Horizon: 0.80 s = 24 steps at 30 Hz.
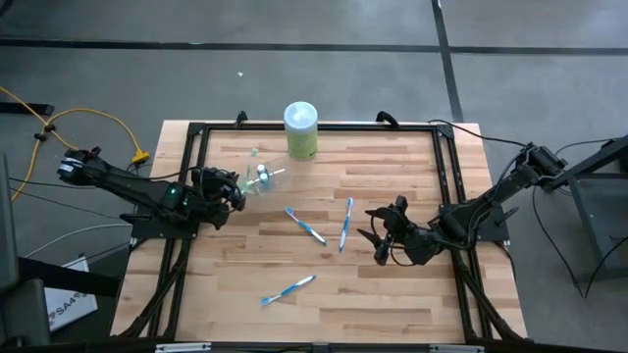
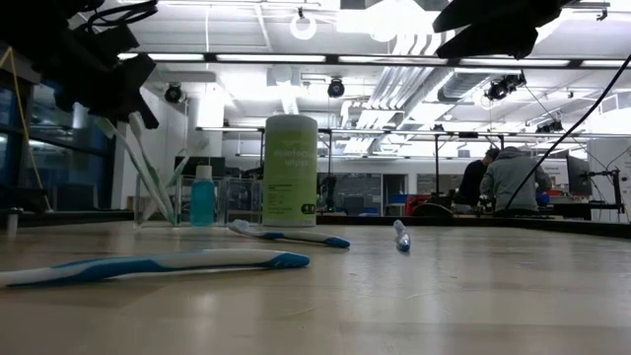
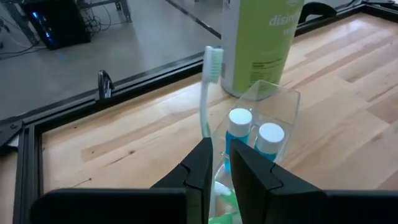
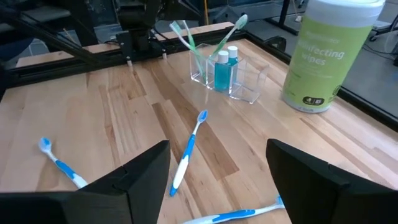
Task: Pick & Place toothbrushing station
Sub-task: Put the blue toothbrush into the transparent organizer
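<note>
Clear holder (image 1: 263, 177) left of centre in the high view, just beside the green wipes tub (image 1: 300, 130); green brushes (image 4: 186, 37) and two small blue bottles (image 3: 249, 127) stand in it. Left gripper (image 3: 221, 165) directly above it, jaws parted by a narrow slit, clamping nothing that shows. Best move, I judge: lift straight up, clear of the green bristles. Three blue brushes (image 1: 305, 226) lie loose mid-table. Right gripper (image 1: 383, 235) right of centre, jaws wide, empty, nearest the upright-lying brush; take it mid-handle
</note>
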Motion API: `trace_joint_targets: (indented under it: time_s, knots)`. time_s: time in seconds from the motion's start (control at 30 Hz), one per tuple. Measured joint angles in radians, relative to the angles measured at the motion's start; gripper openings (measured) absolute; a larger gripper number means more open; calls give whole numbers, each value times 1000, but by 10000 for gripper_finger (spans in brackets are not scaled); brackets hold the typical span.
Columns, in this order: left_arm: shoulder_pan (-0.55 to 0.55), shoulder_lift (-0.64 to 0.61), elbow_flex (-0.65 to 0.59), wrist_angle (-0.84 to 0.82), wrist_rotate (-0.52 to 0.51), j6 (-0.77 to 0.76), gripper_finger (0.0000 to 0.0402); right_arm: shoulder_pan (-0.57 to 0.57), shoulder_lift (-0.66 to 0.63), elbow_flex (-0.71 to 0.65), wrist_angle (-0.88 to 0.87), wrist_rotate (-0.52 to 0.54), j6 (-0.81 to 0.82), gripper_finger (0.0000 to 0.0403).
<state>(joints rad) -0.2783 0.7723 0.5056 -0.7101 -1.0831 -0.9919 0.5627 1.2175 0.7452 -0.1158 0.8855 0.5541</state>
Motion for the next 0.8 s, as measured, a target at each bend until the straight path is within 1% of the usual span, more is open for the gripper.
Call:
trace_joint_targets:
  time_s: [0.1, 0.17, 0.23, 0.33, 0.43, 0.53, 0.57, 0.63, 0.7, 0.8]
  knots:
    - [-7, 0, 0, 26, -17, 33, 53, 0, 0, 0, 0, -3, 0, 259]
    - [-20, 0, 0, 87, -32, 101, 53, 0, 0, 0, 0, -3, 0, 259]
    - [-38, 0, 0, 185, -50, 206, 53, 0, 0, 0, 0, -3, 0, 259]
    - [-59, -8, 0, 370, -24, 399, 53, 0, 0, 0, 0, -3, 0, 259]
    - [-73, -14, 0, 546, 75, 569, 53, 0, 0, 0, 0, -3, 0, 259]
    - [-81, -14, 0, 671, 249, 670, 53, 0, 0, 0, 0, -16, 6, 259]
    - [-81, -10, 0, 689, 308, 681, 53, -1, 0, 0, 0, -29, 15, 259]
    - [-81, 2, 0, 699, 380, 677, 53, -10, 0, 0, 0, -74, 27, 259]
    - [-83, 19, 0, 693, 414, 651, 53, -30, 1, 0, 0, -136, 39, 259]
    - [-93, 48, 0, 696, 465, 628, 53, -78, 20, 0, 3, -191, 54, 259]
